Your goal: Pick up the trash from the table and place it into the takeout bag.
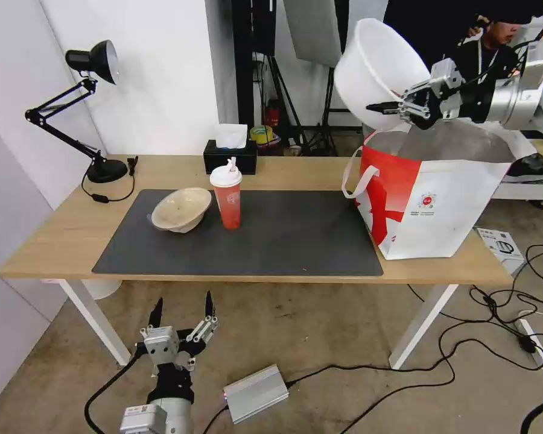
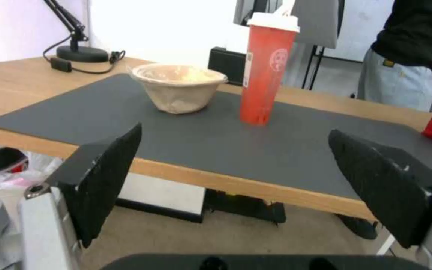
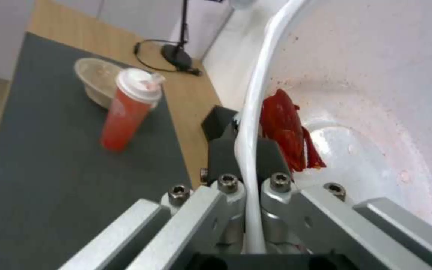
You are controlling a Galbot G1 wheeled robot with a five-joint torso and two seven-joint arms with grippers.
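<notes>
One white bowl (image 1: 374, 66) aloft, two disposables on table (image 1: 54, 235).

Lighting is bright and even from above. The cup (image 1: 226, 196) casts only a soft shadow on the mat (image 1: 283, 235). My wrist views are softer; my left claw (image 2: 236, 183) pads (image 2: 108, 180) sit near, blurred.

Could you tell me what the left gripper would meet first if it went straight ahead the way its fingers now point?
Probably the red cup. The open left gripper sits before the table, aimed across the mat; the beige bowl lies off to one side. Its height against the table edge is unclear.
</notes>
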